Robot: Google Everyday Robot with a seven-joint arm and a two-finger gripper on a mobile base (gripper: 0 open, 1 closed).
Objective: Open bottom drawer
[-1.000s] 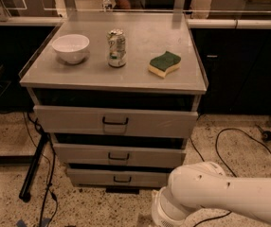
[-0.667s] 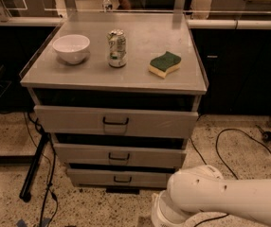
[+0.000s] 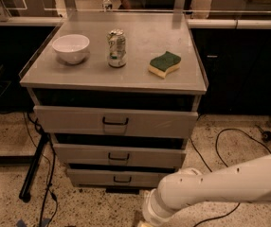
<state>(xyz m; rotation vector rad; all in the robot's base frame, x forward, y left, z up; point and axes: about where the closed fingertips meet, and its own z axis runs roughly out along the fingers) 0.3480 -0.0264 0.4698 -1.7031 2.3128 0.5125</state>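
Note:
The bottom drawer (image 3: 93, 176) is the lowest and narrowest of three grey drawer fronts under the table, with a small black bar handle (image 3: 122, 179). Its front sits close to the cabinet, set back under the middle drawer (image 3: 78, 153). My white arm (image 3: 211, 188) reaches in from the right edge to the floor area right of the bottom drawer. My gripper is in view, at the bottom edge of the picture.
On the grey tabletop (image 3: 140, 82) stand a white bowl (image 3: 71, 48), a dented can (image 3: 117, 48) and a green-and-yellow sponge (image 3: 164, 64). The top drawer (image 3: 69, 118) is the widest. Black cables (image 3: 221, 141) and a black stand leg (image 3: 33, 167) lie on the speckled floor.
My arm has shifted a little, its right part now higher in the picture. The drawers and the things on the table have not moved.

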